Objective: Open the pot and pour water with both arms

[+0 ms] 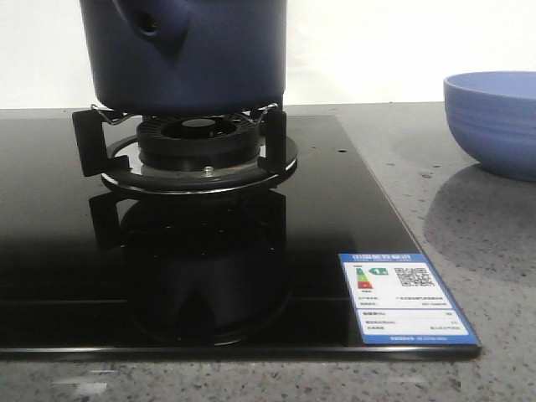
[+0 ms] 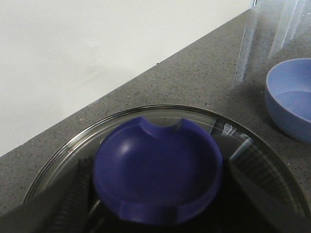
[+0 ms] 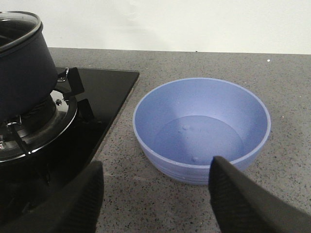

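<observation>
The navy pot [image 1: 193, 59] stands on the burner grate [image 1: 201, 155], its hollow side handle [image 1: 151, 23] facing me. It also shows in the right wrist view [image 3: 22, 73] with the glass lid [image 3: 17, 22] on it. In the left wrist view the glass lid [image 2: 68, 150] fills the lower half of the frame, with its dark blue knob [image 2: 155, 145] in the middle. My left gripper [image 2: 158, 167] is open, with one finger [image 2: 73, 194] close on each side of the knob. My right gripper [image 3: 156, 167] is open and empty, low over the counter just in front of the light-blue bowl [image 3: 201, 126].
The black glass cooktop [image 1: 50, 251] carries a blue and white energy label [image 1: 406, 297] at its front right corner. The light-blue bowl [image 1: 494, 121] sits on the grey speckled counter [image 1: 469, 218] right of the cooktop; it also shows in the left wrist view [image 2: 291, 102]. A white wall stands behind.
</observation>
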